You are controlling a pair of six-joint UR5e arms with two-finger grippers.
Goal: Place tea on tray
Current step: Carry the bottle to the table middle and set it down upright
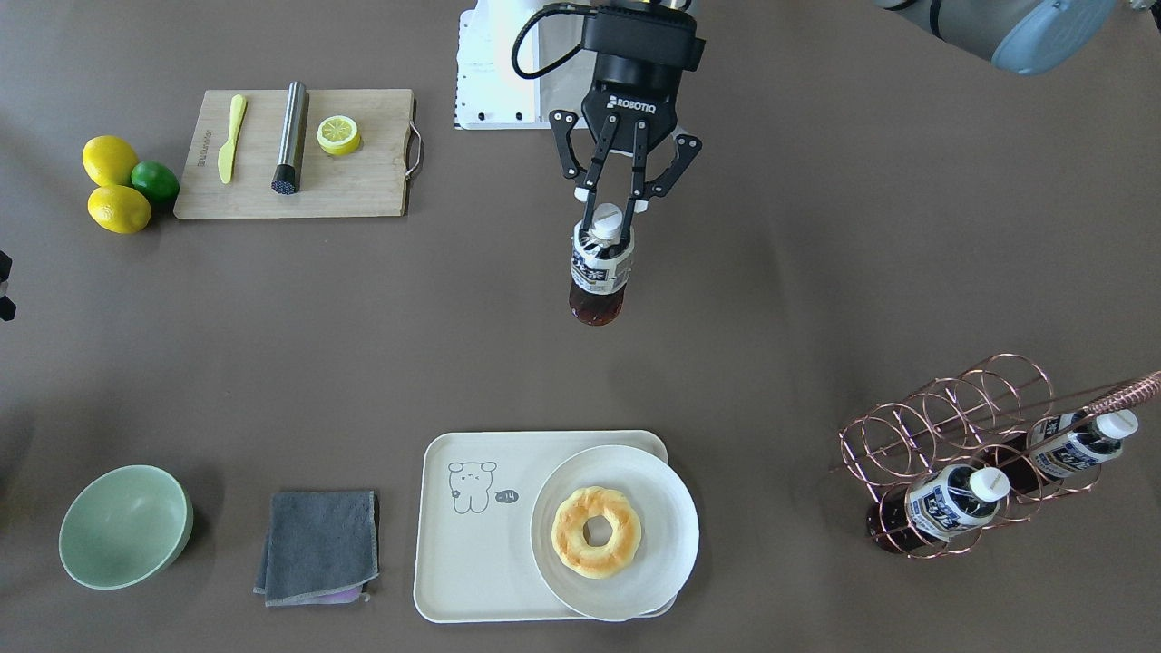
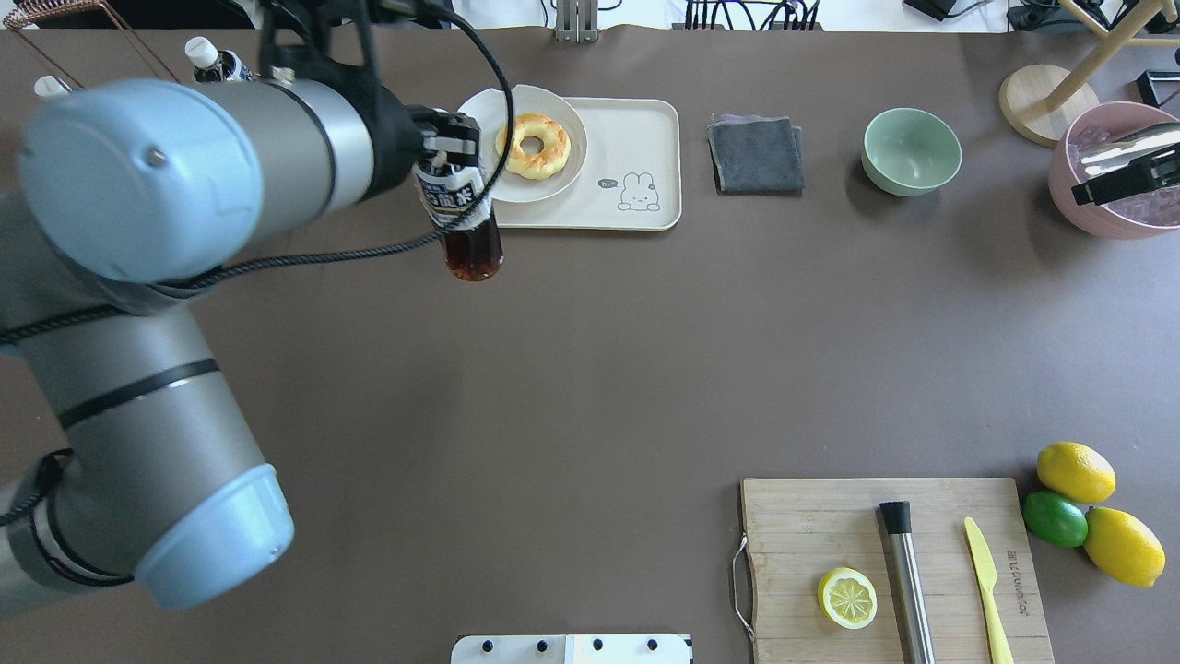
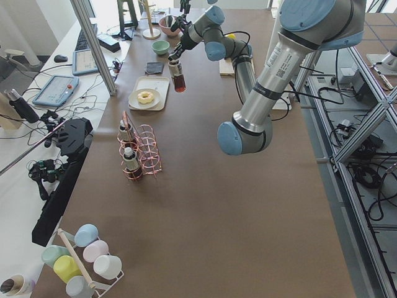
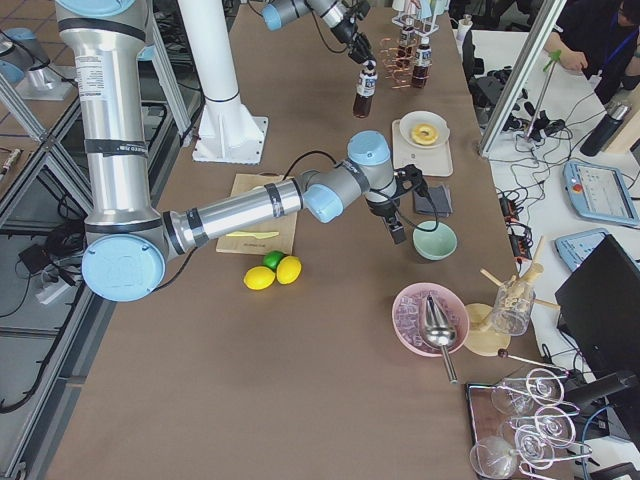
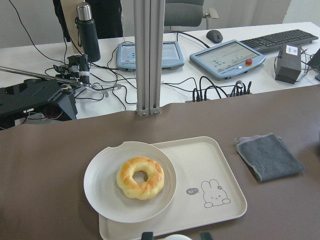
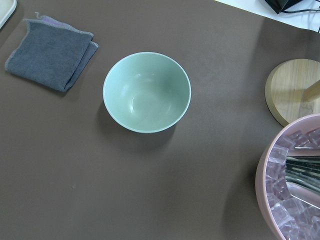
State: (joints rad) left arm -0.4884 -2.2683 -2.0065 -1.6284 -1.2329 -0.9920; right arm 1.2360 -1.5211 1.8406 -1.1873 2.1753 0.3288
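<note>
My left gripper (image 1: 609, 216) is shut on the white cap of the tea (image 1: 598, 277), a small clear bottle of dark brown liquid. It holds the bottle upright in the air, short of the tray. In the overhead view the tea (image 2: 466, 231) hangs just off the tray's left front corner. The cream tray (image 1: 472, 553) with a line-drawn cartoon animal lies at the table's far edge (image 2: 636, 138) and shows in the lower middle of the left wrist view (image 5: 200, 165). My right gripper (image 2: 1120, 180) hovers far right near a pink bowl; its jaws are not clear.
A round white plate (image 1: 676, 535) with a doughnut (image 1: 596, 531) covers the tray's half nearest the bottle. A copper wire rack (image 1: 961, 453) holds two more tea bottles. A grey cloth (image 1: 319, 546), a green bowl (image 1: 124, 526), a wooden cutting board (image 1: 363, 172) and lemons (image 1: 113, 186) lie elsewhere.
</note>
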